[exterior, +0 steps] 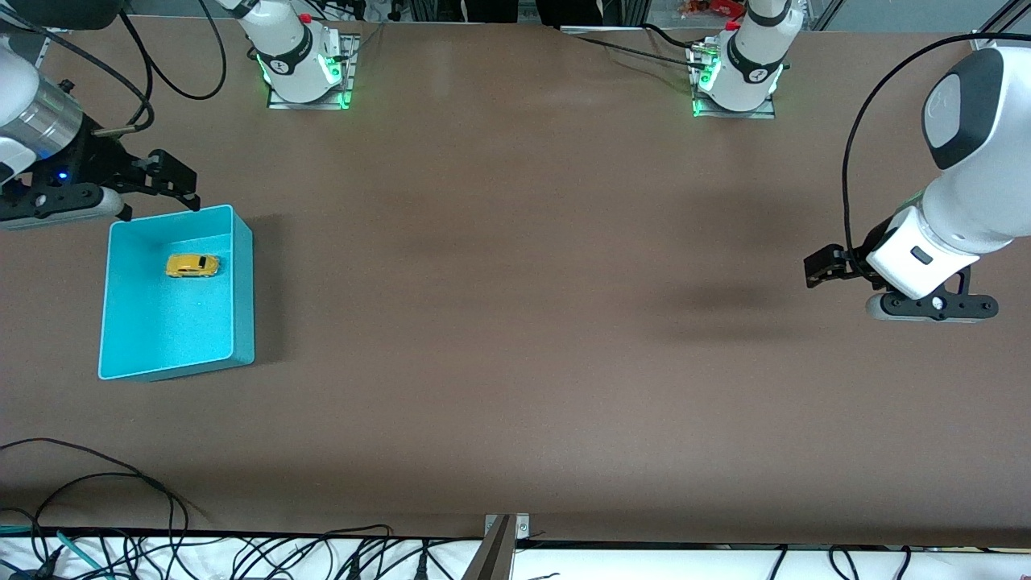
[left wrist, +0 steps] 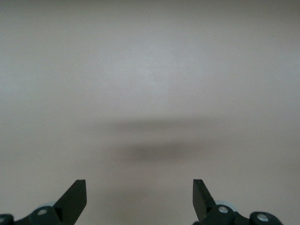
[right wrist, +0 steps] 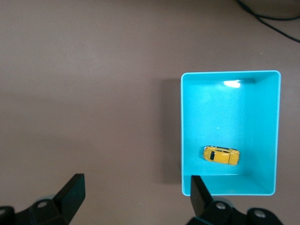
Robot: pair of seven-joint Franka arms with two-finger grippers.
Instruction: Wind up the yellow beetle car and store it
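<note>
Over the teal bin's rim nearest the robot bases, at the right arm's end of the desk [exterior: 515,338], the right hand [exterior: 165,184] is seen raised, its fingers [right wrist: 70,192] spread wide with nothing between them. Directly below that hand, in the right wrist view, the teal bin [right wrist: 267,117] is seen with bare desk surface beside it. Inside the bin the yellow beetle car [exterior: 192,265] is found resting on its wheels on the bin floor, in the part of the bin nearer the robot bases, apart from every wall; it is not touched by either hand. In the right wrist view the car [right wrist: 221,155] is noted lying lengthwise across the bin, its dark windows visible. At the left arm's end of the desk, the left hand [exterior: 821,267] is held in the air over bare desk surface, well apart from bin and car; the left arm is recorded as moving. Its fingers [left wrist: 75,197] are likewise parted wide and empty, and only plain brown surface with a soft shadow is seen beneath them in the left wrist view. Along the desk edge nearest the front camera, loose black cables [exterior: 97,491] are observed.
</note>
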